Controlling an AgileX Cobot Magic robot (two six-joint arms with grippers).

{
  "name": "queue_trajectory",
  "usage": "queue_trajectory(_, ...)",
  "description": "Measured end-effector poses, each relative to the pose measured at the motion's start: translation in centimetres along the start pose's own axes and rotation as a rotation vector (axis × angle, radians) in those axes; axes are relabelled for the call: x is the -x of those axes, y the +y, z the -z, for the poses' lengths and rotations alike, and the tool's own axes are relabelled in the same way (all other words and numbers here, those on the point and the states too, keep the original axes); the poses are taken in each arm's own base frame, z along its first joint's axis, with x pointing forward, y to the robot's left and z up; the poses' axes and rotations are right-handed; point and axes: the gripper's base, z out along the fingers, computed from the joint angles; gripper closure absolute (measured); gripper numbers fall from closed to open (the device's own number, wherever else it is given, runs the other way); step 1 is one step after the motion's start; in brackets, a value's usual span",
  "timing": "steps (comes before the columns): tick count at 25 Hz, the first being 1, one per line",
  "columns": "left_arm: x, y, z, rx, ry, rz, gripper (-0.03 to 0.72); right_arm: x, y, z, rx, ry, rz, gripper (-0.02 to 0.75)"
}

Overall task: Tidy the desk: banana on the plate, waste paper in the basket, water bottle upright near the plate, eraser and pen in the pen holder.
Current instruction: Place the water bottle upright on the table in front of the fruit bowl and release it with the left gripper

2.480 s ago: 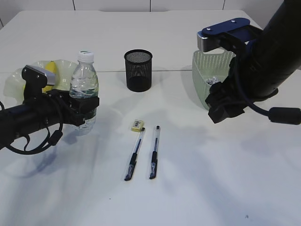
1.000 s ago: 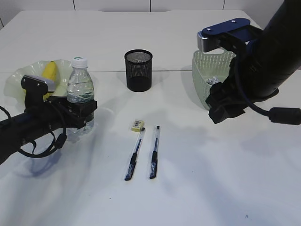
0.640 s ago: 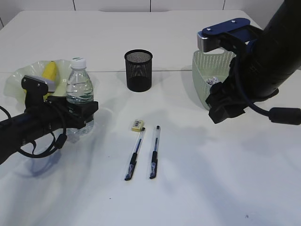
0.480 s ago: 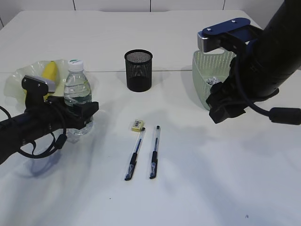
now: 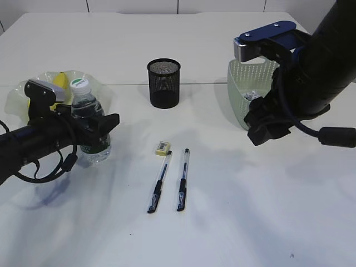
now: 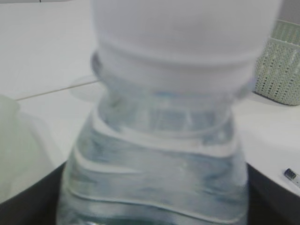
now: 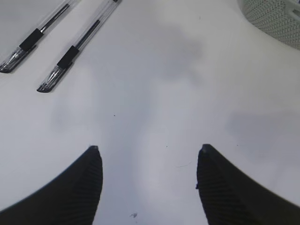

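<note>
The clear water bottle (image 5: 89, 125) with a white and green cap stands upright on the table just right of the pale green plate (image 5: 16, 95). My left gripper (image 5: 95, 127) is open around its upper body; the bottle fills the left wrist view (image 6: 164, 154). The yellow banana (image 5: 60, 82) lies on the plate. The yellow eraser (image 5: 162, 147) and two pens (image 5: 159, 182) (image 5: 182, 179) lie mid-table. The black mesh pen holder (image 5: 163, 83) stands behind them. Crumpled paper (image 5: 250, 95) is in the green basket (image 5: 245, 83). My right gripper (image 7: 147, 154) is open and empty above bare table.
The two pens show at the top left of the right wrist view (image 7: 35, 40) (image 7: 77, 44), and the basket's edge at its top right (image 7: 276, 16). The basket also shows at the right of the left wrist view (image 6: 281, 70).
My left gripper has carried the bottle a little left toward the plate and lowered it; the cap now sits lower. The right arm has not moved.
</note>
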Motion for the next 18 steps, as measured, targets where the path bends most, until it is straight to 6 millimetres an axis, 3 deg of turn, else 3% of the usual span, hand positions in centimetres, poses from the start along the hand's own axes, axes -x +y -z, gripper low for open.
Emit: queue_trajectory(18, 5.0, -1.5, 2.5, 0.002, -0.103, -0.054, 0.097, -0.1, 0.0, 0.0, 0.001, 0.010, 0.000, 0.269)
